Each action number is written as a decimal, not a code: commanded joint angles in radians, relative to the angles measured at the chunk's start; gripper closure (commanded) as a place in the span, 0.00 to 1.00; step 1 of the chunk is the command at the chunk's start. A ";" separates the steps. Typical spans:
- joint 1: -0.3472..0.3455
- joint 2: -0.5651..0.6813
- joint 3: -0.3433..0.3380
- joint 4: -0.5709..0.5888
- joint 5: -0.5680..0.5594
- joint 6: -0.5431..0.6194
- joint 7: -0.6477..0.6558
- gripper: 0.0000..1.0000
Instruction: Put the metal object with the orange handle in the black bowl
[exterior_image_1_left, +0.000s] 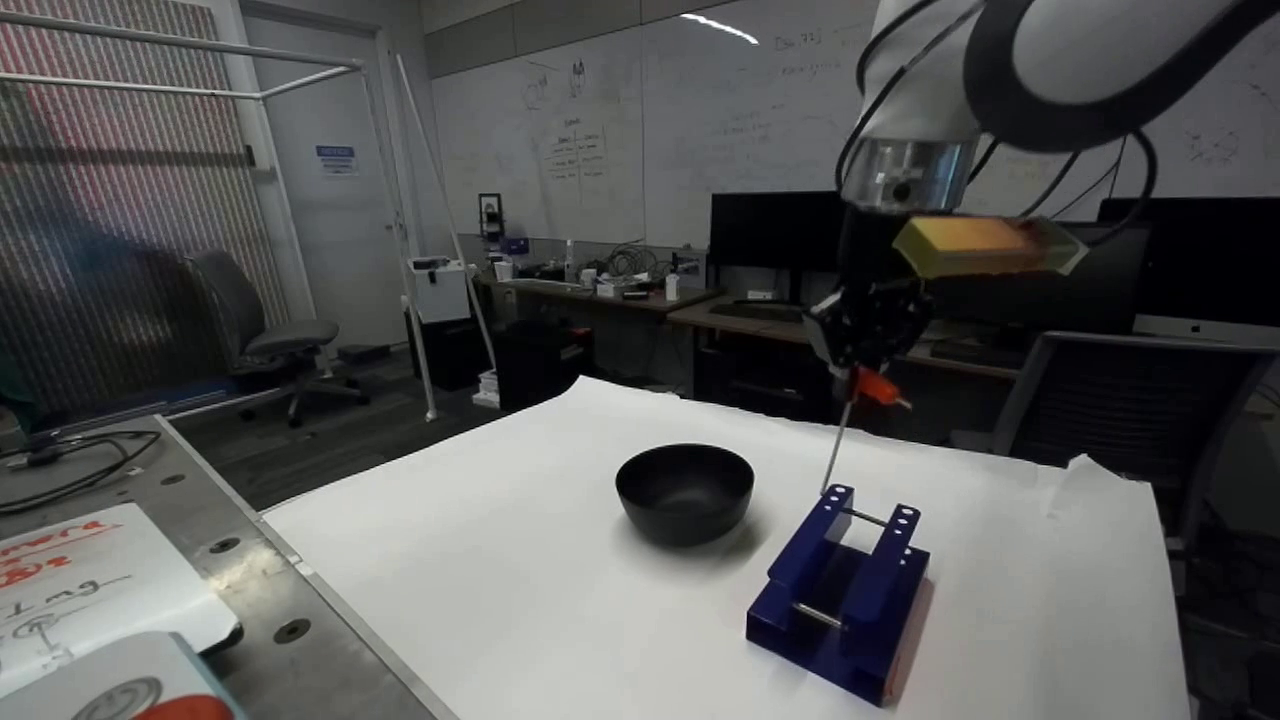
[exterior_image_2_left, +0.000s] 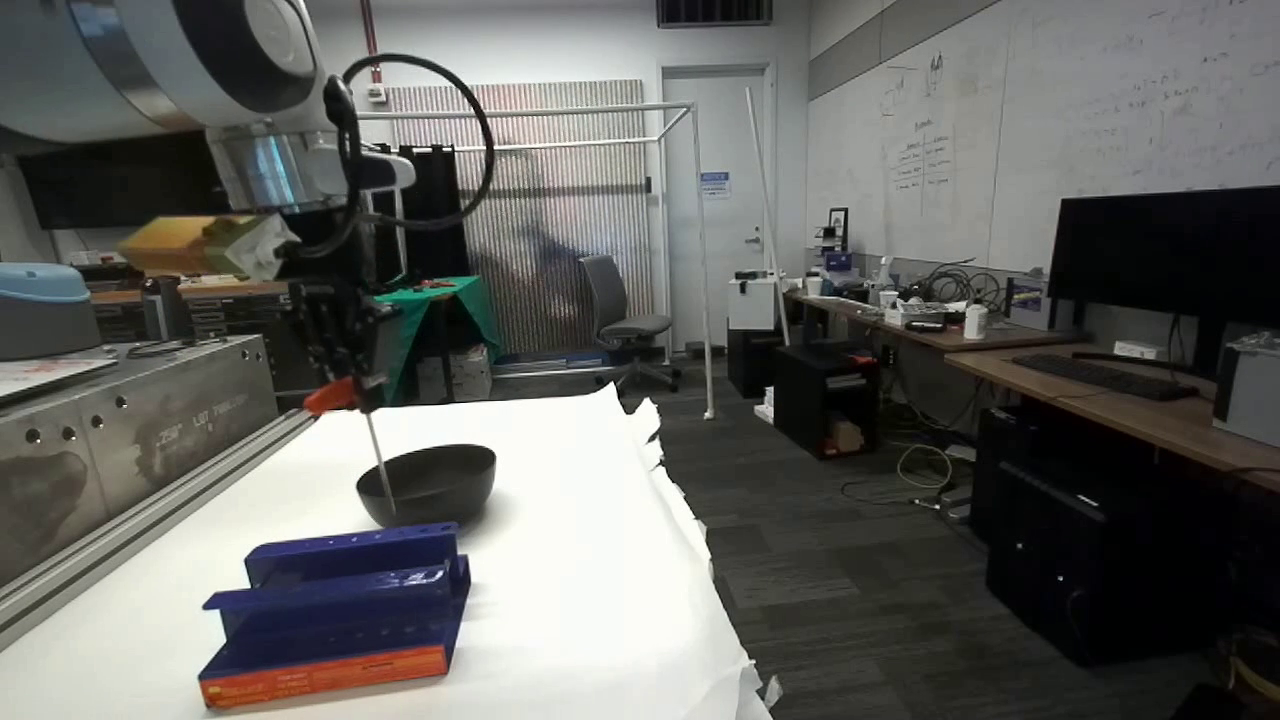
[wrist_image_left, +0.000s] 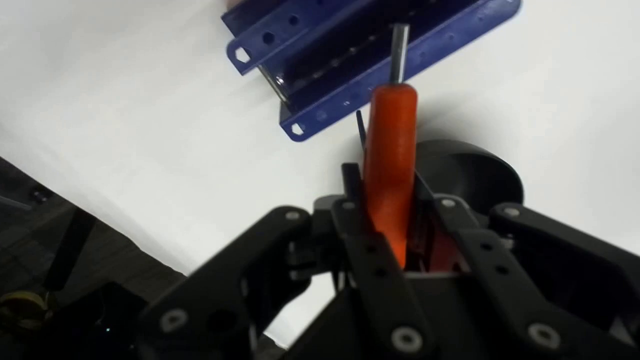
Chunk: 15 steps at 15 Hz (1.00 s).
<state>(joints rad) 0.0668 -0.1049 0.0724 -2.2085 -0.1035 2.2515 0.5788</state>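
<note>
- Jaws of a robot arm (exterior_image_1_left: 925, 100), narrow, clasp an orange-handled tool (wrist_image_left: 391, 145) from both sides, holding it above a bench (exterior_image_1_left: 480, 560) covered in white.
- Black bowl (exterior_image_1_left: 680, 525) upright on the bench; the tool is outside it, off to one side.
- Blue rack (exterior_image_1_left: 872, 590) on the bench near the bowl, which sits by one long side.
- Thin metal shaft (exterior_image_1_left: 838, 445) of the tool slants downward, ending near one end of the rack; whether the two touch, I cannot tell.

The black bowl (exterior_image_1_left: 685, 497) stands open from above. The blue rack (exterior_image_1_left: 866, 590) nearby obstructs low passage from its side; bare bench (exterior_image_1_left: 773, 522) separates them.
</note>
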 joint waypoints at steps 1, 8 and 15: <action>-0.012 -0.096 -0.007 -0.079 0.112 0.163 -0.042 0.91; 0.005 0.078 -0.005 -0.156 0.327 0.700 -0.158 0.91; -0.012 0.364 0.075 -0.076 0.443 0.875 -0.275 0.90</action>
<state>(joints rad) 0.0765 0.1604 0.1071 -2.3517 0.3013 3.0725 0.3568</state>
